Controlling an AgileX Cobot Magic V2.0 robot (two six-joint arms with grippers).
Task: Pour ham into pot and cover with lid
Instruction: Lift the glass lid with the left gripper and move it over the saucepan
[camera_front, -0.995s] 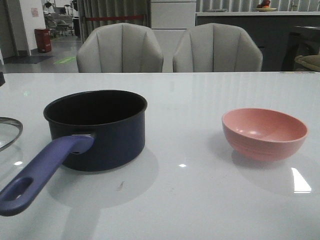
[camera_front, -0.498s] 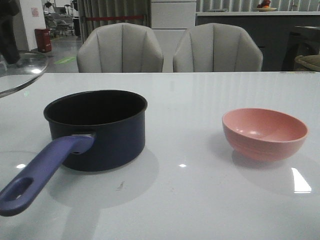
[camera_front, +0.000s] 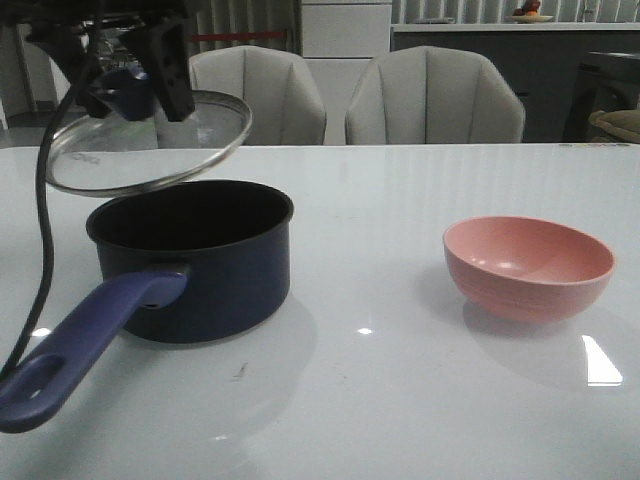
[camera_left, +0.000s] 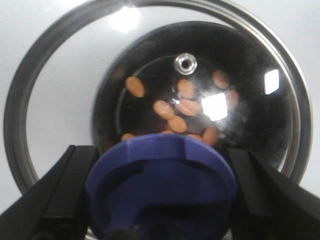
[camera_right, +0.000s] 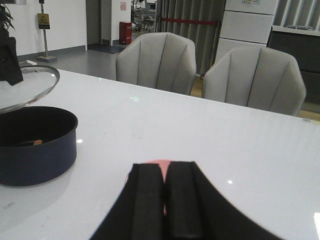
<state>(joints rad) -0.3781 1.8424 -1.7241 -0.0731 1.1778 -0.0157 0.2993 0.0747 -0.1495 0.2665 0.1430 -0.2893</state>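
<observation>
you're seeing the left gripper (camera_front: 130, 85) clamped on the knob of the lid (camera_front: 150, 140), which hangs tilted above the pot's (camera_front: 200, 260) far left rim, apart from it. the pot's handle (camera_front: 85, 345) points toward you. the pink bowl (camera_front: 528, 268) sits well apart on the white table (camera_front: 400, 400), two grey chairs (camera_front: 350, 100) behind.

Showroom-like hall: upholstered chairs (camera_front: 430, 95), white table (camera_front: 400, 400), barrier rope (camera_right: 189, 21).
</observation>
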